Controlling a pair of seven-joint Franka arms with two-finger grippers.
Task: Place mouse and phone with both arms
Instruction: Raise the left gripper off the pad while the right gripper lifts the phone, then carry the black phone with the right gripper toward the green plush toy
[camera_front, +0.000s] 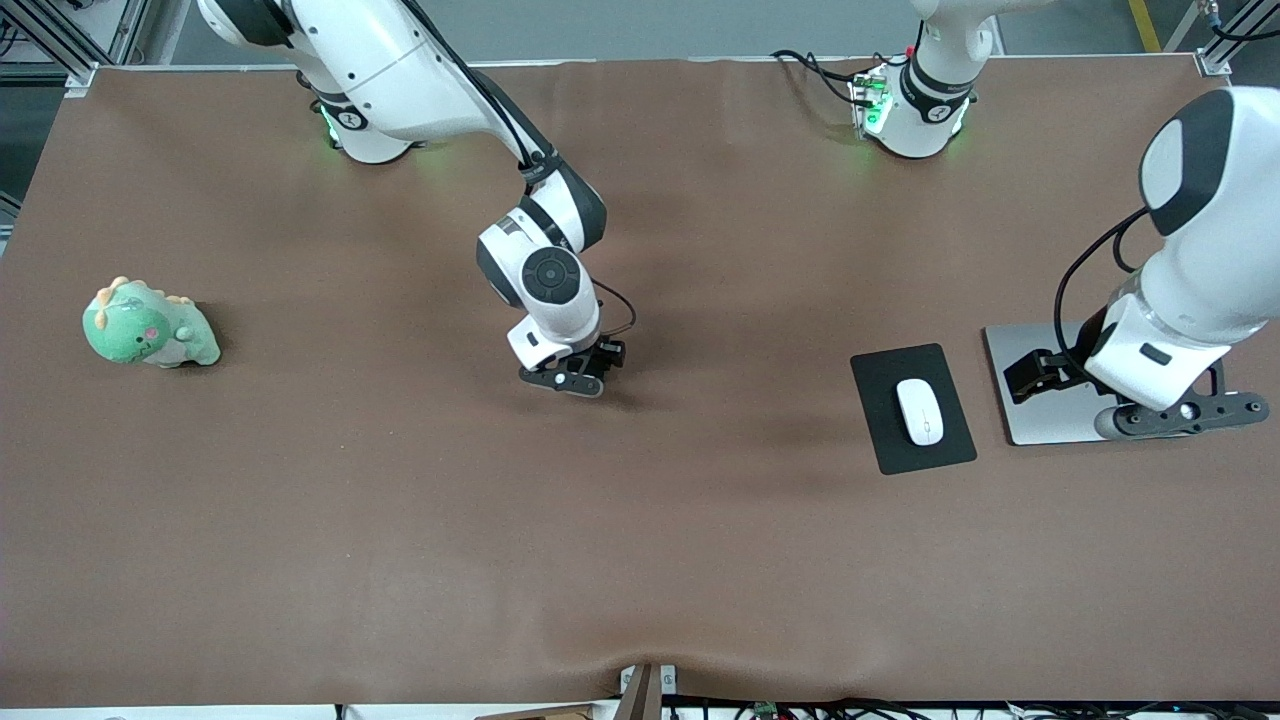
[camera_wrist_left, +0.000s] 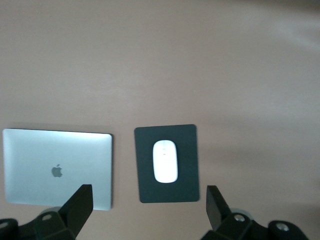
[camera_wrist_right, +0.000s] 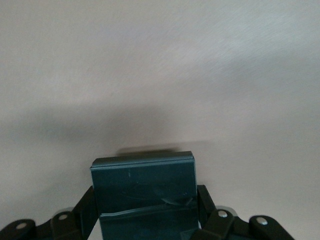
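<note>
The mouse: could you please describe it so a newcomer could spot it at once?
Look toward the left arm's end of the table, where a silver laptop lies closed. Beside it is a black pad, and the mouse rests on it: the only small white oval there.

Even, bright overhead light falls on the brown cloth-covered counter (camera_front: 400, 520), with soft diffuse shadows pooling under both arms and beside the green plush dinosaur toy (camera_front: 148, 328). Green glow from the base lamps shows only on the arm bases. The front view is sharp. The left wrist view looks washed out and hazy, the silver closed laptop (camera_wrist_left: 57, 170) glaring slightly. In the right wrist view, the dark slab-shaped phone (camera_wrist_right: 143, 192) is soft and casts a blurred shadow.
</note>
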